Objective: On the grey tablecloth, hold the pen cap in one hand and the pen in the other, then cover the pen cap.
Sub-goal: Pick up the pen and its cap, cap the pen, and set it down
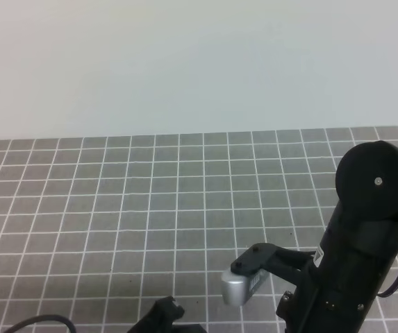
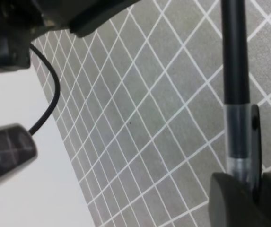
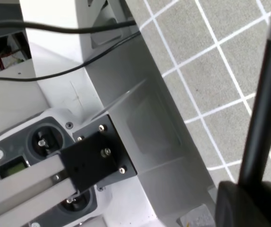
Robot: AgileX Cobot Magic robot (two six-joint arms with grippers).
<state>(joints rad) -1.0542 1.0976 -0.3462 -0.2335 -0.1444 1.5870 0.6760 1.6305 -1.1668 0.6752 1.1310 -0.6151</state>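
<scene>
— Pen (image 3: 263, 94) location?
— Rising straight from the shut right tool (image 3: 249, 198); the left tool (image 2: 241, 189) pinches the pen cap (image 2: 239, 142) just above its fingers.
— Handling?
— Light, stiff, slick plastic; I'd hold the barrel low.

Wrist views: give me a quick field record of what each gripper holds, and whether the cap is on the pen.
left gripper: closed on the pen cap, a translucent sleeve with a black clip
right gripper: shut on the pen, gripping its slim black shaft
pen and cap: in the left wrist view a black shaft runs straight out of the cap's far end; the cap appears to be on, how deep cannot be told
grey tablecloth: white-gridded cloth lying behind both grips
high view: neither pen nor cap visible
</scene>
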